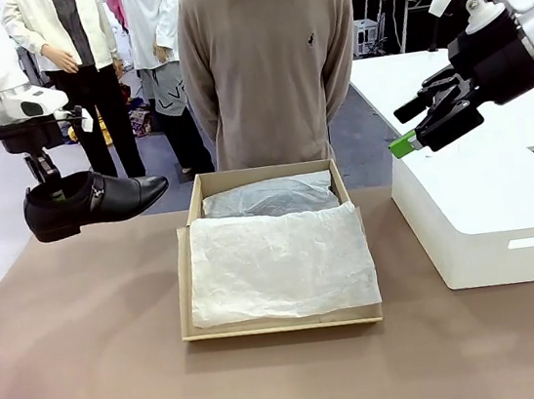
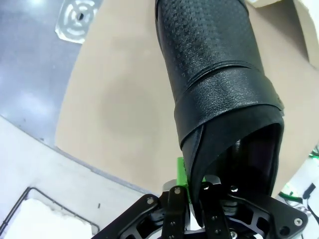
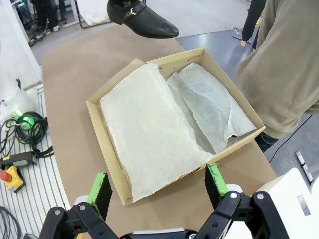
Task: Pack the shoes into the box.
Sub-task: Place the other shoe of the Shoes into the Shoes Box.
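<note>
While the shoe gleams, crinkled tissue lines the box

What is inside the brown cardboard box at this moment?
White tissue paper lies inside the box, in two crumpled sheets that cover its floor. Whether anything lies under the paper is hidden. A black shoe hangs outside, held by the left claw.

Glossy black shoe at left, its leather grain pebbled; tan cardboard box lined with white tissue; brown table; white box at right.
</note>
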`<state>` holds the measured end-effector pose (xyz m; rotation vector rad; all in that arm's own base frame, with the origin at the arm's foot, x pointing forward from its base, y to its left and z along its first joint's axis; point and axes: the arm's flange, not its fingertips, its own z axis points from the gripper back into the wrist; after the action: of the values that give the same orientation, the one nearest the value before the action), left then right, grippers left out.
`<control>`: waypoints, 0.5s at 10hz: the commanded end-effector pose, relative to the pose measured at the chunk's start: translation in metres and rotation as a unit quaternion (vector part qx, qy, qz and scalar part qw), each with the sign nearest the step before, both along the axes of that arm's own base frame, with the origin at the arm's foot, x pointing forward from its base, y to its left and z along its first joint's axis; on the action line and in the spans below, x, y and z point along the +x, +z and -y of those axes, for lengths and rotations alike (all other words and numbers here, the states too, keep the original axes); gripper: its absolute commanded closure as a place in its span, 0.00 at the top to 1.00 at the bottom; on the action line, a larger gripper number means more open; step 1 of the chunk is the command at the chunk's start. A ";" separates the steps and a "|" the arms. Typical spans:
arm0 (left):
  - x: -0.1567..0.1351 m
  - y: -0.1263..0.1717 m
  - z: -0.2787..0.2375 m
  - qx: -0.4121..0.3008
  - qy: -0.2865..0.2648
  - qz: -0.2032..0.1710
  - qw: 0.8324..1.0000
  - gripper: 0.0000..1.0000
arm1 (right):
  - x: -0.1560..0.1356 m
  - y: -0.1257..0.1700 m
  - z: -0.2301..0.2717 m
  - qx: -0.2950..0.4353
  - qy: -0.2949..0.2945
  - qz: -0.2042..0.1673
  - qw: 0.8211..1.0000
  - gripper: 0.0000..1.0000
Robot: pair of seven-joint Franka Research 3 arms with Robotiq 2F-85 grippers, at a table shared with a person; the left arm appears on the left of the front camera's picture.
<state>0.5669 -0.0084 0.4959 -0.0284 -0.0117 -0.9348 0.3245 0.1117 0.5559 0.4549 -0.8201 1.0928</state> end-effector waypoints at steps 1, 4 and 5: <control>0.002 -0.005 -0.004 -0.004 0.002 -0.003 1.000 0.00 | 0.004 -0.001 0.000 0.009 0.012 0.007 1.000 1.00; 0.002 -0.005 -0.004 -0.004 0.002 -0.003 1.000 0.00 | 0.004 -0.001 0.000 0.009 0.012 0.007 1.000 1.00; 0.002 -0.005 -0.004 -0.004 0.002 -0.003 1.000 0.00 | 0.004 -0.001 0.000 0.009 0.012 0.007 1.000 1.00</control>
<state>0.5695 -0.0066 0.4863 -0.0361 0.0037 -0.9312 0.3245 0.1117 0.5559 0.4549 -0.8201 1.0928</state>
